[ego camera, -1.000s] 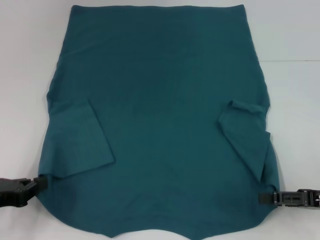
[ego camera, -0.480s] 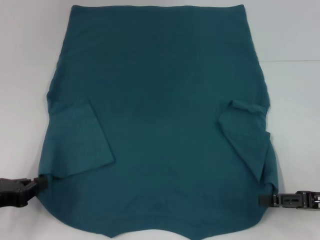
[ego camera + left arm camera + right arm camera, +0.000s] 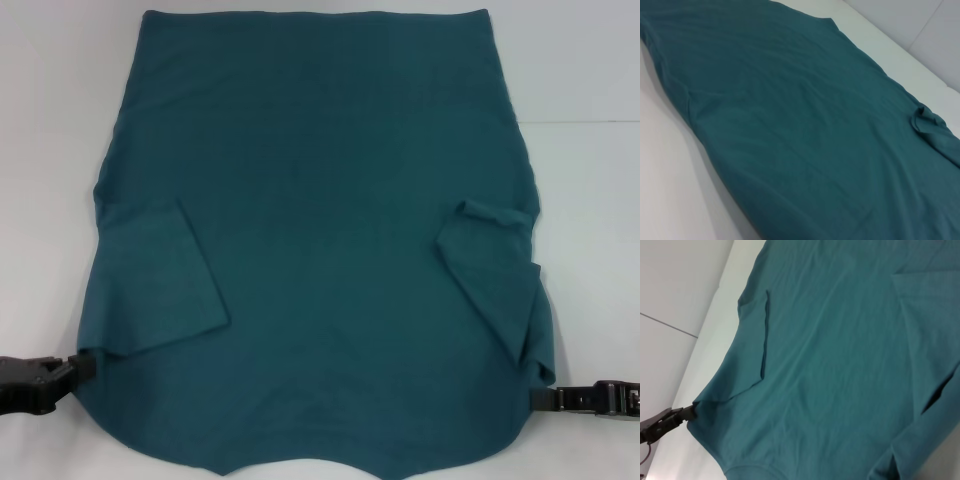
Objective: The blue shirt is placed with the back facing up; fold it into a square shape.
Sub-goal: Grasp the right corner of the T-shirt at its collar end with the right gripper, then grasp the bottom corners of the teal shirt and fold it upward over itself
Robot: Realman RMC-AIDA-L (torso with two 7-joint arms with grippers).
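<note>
Right gripper (image 3: 545, 399) farther out from the flat, sleeves-folded blue shirt (image 3: 320, 200), grip unclear; left gripper (image 3: 82, 366) pinching its edge.

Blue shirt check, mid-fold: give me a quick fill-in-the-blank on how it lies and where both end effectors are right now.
1. Both short sleeves of the blue shirt are folded ____ onto its body.
2. The left end effector touches the shirt's near ____ corner.
3. The right end effector sits at the shirt's near ____ edge.
4. The side of the shirt facing up is plain, with no ____ showing.

Missing words: inward; left; right; lettering
</note>
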